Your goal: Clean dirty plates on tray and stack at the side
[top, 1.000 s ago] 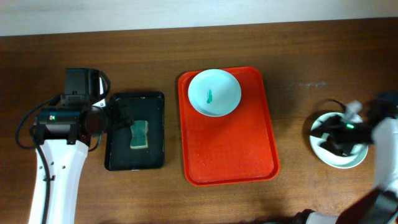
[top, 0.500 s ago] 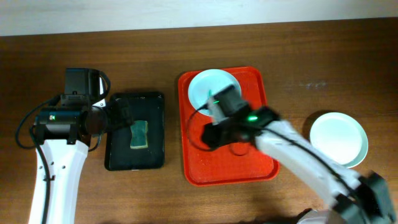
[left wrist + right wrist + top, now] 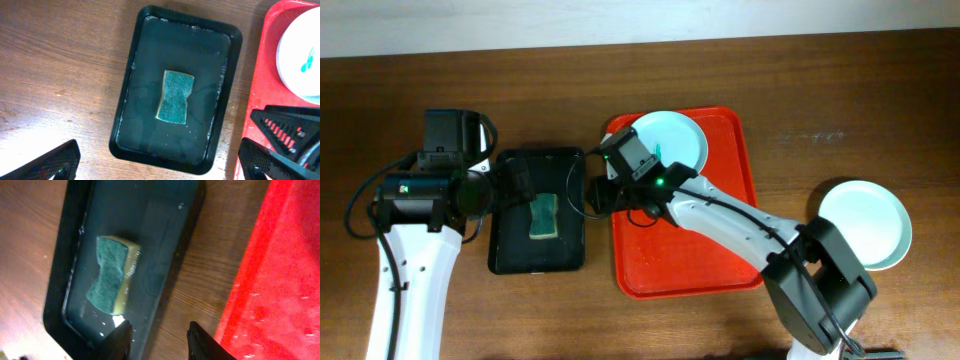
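A brown wooden counter (image 3: pixel 820 90) fills the overhead view, with a pale strip along its far edge. In the middle lies the red-orange tray (image 3: pixel 700 260), its long side running away from the robot. The mint plate (image 3: pixel 678 140) sits in the far part of this tray, inside the rim, and the right arm covers its near-left portion. A small teal smear (image 3: pixel 305 62) marks the centre of the plate. Well apart from the tray, on the right side of the counter, are the stacked plates (image 3: pixel 865 222): a pale one lies on top, and a white edge shows under it on the near side.

Left of the red-orange tray, just beside it but not touching, is a black tray (image 3: pixel 125 107). Its bottom looks wet, and a sponge (image 3: pixel 175 96) with a green top and a yellow side lies flat near its centre.

The left tool (image 3: pixel 162 150) hangs over the left side of the black tray with its fingers spread very wide and nothing between them. The right tool (image 3: pixel 157 340) reaches across the red-orange tray to the strip of wood between the two trays. Its fingers are somewhat apart and hold nothing.
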